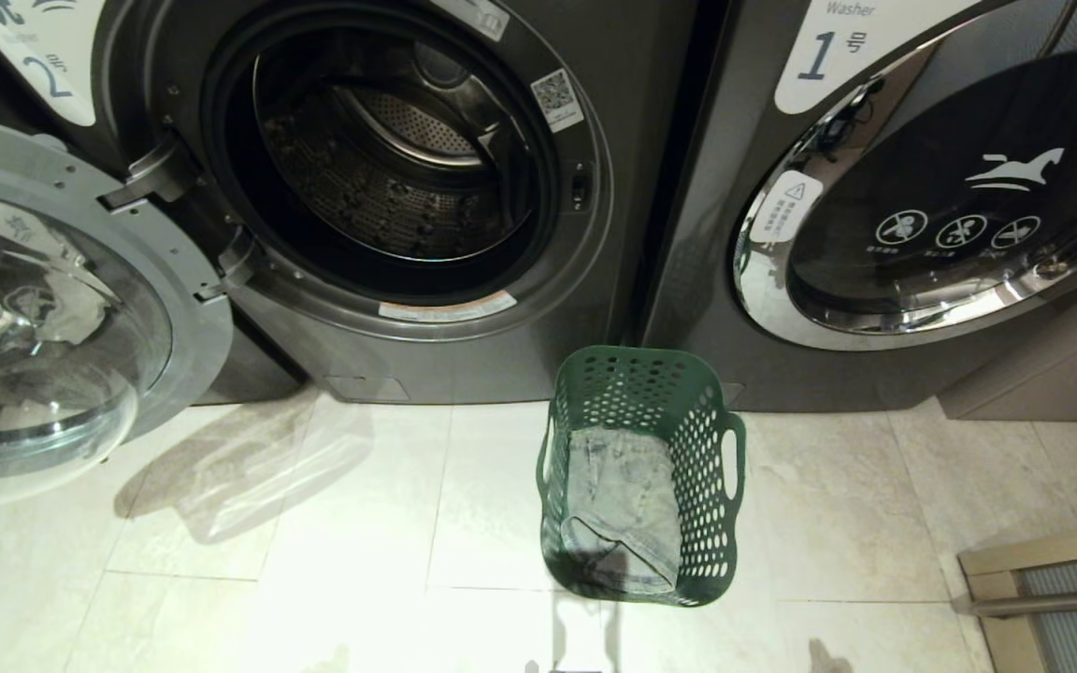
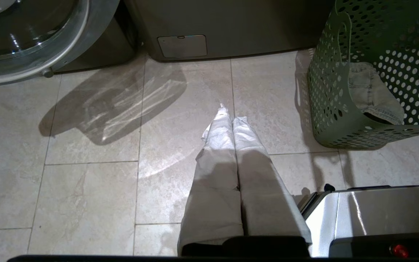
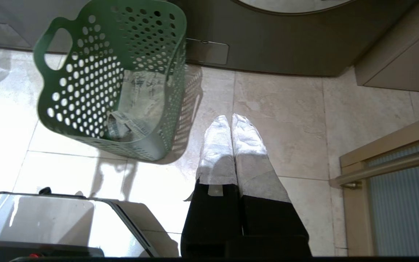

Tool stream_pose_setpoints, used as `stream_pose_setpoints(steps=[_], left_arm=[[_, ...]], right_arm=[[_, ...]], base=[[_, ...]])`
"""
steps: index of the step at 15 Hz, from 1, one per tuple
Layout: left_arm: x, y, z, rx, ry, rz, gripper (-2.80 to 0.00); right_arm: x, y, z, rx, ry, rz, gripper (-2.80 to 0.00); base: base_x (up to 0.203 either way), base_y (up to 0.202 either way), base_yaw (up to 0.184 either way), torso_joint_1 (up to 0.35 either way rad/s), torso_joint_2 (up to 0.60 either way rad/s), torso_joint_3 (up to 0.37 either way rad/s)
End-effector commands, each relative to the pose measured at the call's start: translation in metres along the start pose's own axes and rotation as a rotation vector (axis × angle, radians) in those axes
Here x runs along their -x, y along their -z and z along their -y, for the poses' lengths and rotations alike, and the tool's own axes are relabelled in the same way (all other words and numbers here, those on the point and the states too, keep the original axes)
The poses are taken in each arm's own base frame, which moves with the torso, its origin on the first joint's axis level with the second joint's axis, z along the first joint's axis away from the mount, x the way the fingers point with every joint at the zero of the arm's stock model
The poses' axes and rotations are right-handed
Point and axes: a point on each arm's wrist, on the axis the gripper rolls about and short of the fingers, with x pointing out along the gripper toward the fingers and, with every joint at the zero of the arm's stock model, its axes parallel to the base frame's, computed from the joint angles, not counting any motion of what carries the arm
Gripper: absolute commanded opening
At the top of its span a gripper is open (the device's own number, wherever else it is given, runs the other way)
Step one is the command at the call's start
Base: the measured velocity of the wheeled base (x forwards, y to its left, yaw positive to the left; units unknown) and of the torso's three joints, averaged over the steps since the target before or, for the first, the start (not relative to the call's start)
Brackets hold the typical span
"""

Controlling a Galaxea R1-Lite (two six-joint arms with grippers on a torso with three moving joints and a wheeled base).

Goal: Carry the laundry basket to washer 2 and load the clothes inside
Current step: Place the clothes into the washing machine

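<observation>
Washer 2 (image 1: 389, 187), label "2" (image 1: 48, 56)

The head view looks steeply down at the laundry basket (image 1: 641, 477) from above; both wrist views (low, floor-facing) flank it, sharing it.

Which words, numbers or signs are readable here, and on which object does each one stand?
"2": white label on washer 2, its door open.
"Washer" and "1": white label on the washer with the shut door.
Running horse sign and three round crossed icons: on that door.
QR sticker, warning sticker, strip sticker: print unreadable.
</observation>
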Motion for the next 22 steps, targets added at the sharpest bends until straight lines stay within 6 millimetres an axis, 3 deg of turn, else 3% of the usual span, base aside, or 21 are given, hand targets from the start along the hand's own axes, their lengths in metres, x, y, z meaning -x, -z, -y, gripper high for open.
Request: stream_pose_setpoints(steps=[1,6,22], left_arm=[[-0.0002,0.0004,0.0000,-0.001,0.000,-0.002,-2.80],[-0.0002,0.0004,0.0000,0.004,-0.001,-0.002,-2.80],[-0.0002,0.0003,-0.0001,-0.002,-0.003,-0.001,-2.80]], right_arm=[[-0.0001,0.0000,0.0000,0.002,-0.001,-0.001,-2.80],[-0.0001,0.0000,0.0000,-0.002,-0.001,-0.002,-2.80],[-0.0001,0.0001,-0.0002,0.084,-0.009,-0.002,-2.80]], base=[[0.000,0.192,0.000,-0.002,0.00,0.002],[0.000,0.174,-0.002,0.001,0.00,0.001],[0.000,0.000,0.000,0.000,0.00,0.000]])
